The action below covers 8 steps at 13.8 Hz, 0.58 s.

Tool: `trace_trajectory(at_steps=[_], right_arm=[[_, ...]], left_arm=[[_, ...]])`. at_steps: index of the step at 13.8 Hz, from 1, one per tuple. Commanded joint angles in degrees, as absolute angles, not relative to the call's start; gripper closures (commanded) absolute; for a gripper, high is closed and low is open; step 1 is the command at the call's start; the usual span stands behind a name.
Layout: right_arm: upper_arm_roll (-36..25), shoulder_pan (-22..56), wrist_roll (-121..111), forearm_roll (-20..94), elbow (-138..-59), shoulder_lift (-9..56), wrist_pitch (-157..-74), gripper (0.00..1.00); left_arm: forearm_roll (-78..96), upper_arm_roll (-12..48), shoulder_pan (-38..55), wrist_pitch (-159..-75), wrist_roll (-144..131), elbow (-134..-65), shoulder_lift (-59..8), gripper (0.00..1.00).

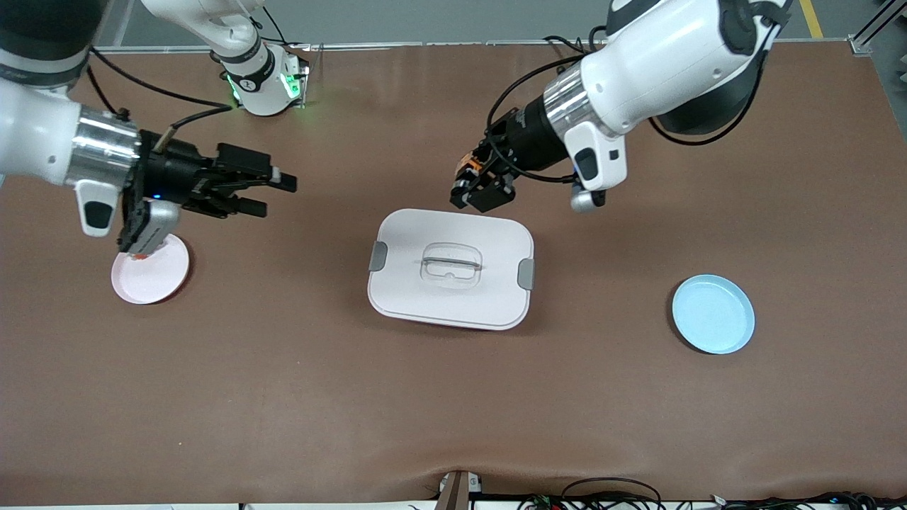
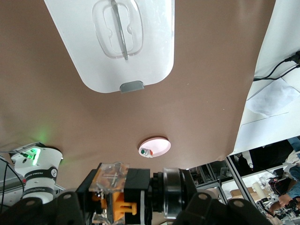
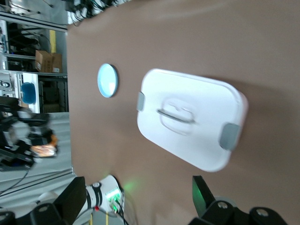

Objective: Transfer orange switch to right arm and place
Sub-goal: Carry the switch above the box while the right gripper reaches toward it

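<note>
The orange switch (image 1: 467,165) is up in the air, pinched in my left gripper (image 1: 472,187) just above the edge of the white lidded box (image 1: 496,297) that faces the robots' bases. In the left wrist view the switch (image 2: 117,204) lies across the left gripper (image 2: 133,208), showing its orange-and-black block and dark round body. The right arm's gripper (image 1: 275,195) hangs open and holds nothing, over the table beside the pink plate (image 1: 159,280) and pointing toward the left gripper. Its two fingers (image 3: 202,193) stand wide apart around bare table.
The white box (image 3: 201,140) with grey clips sits mid-table. A small whitish part (image 2: 146,152) lies on the pink plate (image 2: 159,144). A blue plate (image 1: 712,314) rests toward the left arm's end. The right arm's base (image 1: 262,78) glows green.
</note>
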State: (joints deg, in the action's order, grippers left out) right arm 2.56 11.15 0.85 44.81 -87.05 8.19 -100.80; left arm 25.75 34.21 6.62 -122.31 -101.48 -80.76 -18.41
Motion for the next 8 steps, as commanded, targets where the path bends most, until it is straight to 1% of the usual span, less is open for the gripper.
trace_trajectory(at_steps=[1,4,6,8], right_arm=[[2.0,16.8,2.5,46.8,-88.7,8.0,-107.6,0.00],[1.9,19.5,2.5,50.9,-92.3,7.8,-112.6,0.00],[1.9,20.8,2.5,51.1,-92.9,7.8,-113.9,0.00],[2.0,22.3,2.5,51.8,-95.3,6.9,-117.2,0.00]], left_arm=[[25.9,34.3,8.6,-125.9,-103.2,-80.2,-20.4,0.81],[25.8,34.2,9.8,-126.0,-104.1,-80.2,-20.7,0.81],[25.8,34.1,10.3,-126.4,-104.2,-80.2,-21.1,0.81],[25.8,34.0,11.2,-128.8,-104.3,-80.2,-21.6,0.81]])
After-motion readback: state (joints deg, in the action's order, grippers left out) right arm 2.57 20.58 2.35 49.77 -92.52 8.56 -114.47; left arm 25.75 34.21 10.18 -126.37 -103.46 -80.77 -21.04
